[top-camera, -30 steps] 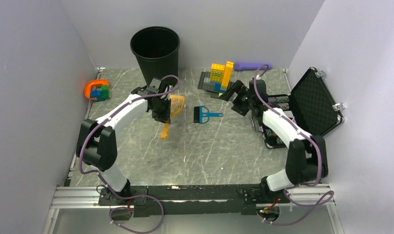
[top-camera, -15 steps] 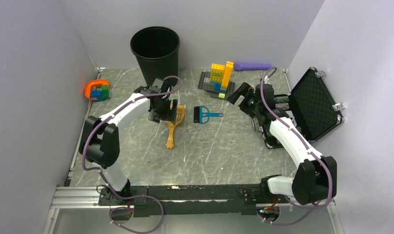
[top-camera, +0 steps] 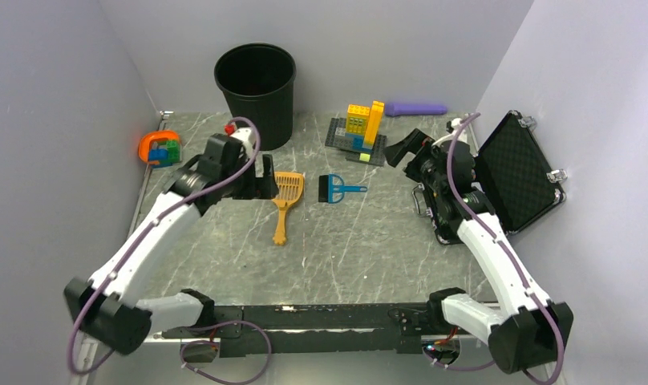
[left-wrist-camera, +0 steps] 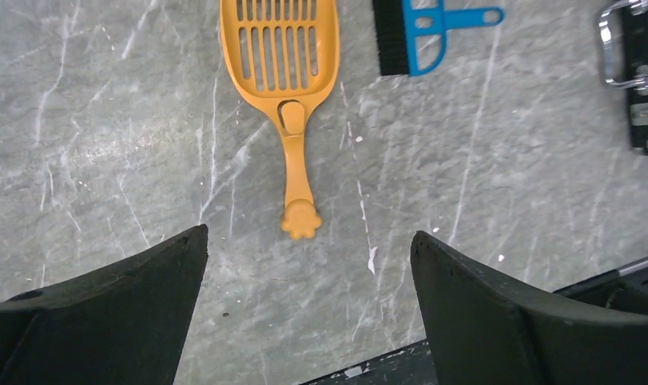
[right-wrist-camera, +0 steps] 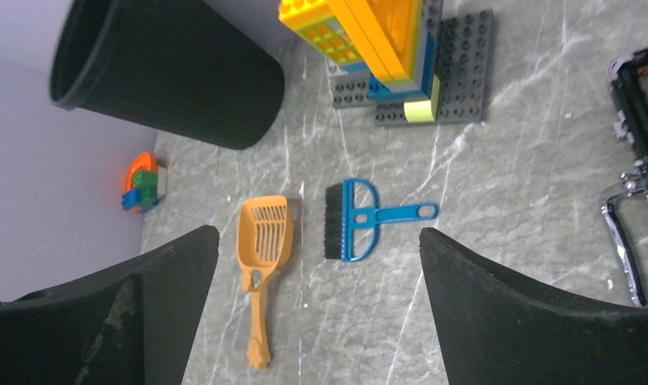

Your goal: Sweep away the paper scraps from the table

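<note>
Left gripper [left-wrist-camera: 309, 234]: jaws wide, empty, above the table [top-camera: 345, 257]. Right gripper [right-wrist-camera: 318, 233]: jaws wide, empty, raised near the far right.

Orange scoop [top-camera: 287, 192] lies flat just right of the left gripper. Its long axis runs far-to-near, pan far, handle end toward the arm bases. Left arm is clearly nearer.

Blue brush [top-camera: 335, 189] lies just right of the scoop, bristles left, handle pointing toward the right arm.

Paper scraps: none visible on the marble in any view. Black bin [top-camera: 255, 88] interior too dark to tell. Judgement: sweeping looks finished.
</note>
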`<state>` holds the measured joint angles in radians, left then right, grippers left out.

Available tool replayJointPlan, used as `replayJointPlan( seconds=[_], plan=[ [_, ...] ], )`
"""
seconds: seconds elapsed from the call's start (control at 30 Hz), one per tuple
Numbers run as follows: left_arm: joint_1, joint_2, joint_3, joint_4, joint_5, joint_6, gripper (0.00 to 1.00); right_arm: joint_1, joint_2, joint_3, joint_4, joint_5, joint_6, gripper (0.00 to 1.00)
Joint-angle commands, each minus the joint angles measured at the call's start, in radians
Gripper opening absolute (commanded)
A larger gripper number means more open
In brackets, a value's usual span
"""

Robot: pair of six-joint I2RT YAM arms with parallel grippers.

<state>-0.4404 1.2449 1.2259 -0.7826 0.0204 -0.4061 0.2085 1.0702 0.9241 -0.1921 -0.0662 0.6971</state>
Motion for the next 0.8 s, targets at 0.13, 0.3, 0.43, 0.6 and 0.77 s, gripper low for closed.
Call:
replayJointPlan(
  seconds=[0.13,0.3,0.43,0.6,0.77],
  plan=[
    [-0.008,-0.301,-0.149,0.076,-0.082,-0.034,0.99,-0.001,-0.249,-0.038,-0.055,0.091,-0.080,1.00],
    [-0.009,-0.427,-0.205,0.049,-0.085,-0.065,0.99,-0.001,-0.386,-0.078,-0.174,0.138,-0.046,1.00],
    [-0.009,-0.521,-0.263,0.013,-0.096,-0.102,0.99,-0.001,-0.485,-0.108,-0.269,0.164,0.025,1.00],
    [-0.009,-0.659,-0.329,-0.028,-0.108,-0.147,0.99,-0.002,-0.611,-0.140,-0.372,0.189,0.100,1.00],
    [-0.008,-0.736,-0.359,-0.069,-0.112,-0.163,0.99,-0.001,-0.699,-0.155,-0.468,0.198,0.139,1.00]
  ],
)
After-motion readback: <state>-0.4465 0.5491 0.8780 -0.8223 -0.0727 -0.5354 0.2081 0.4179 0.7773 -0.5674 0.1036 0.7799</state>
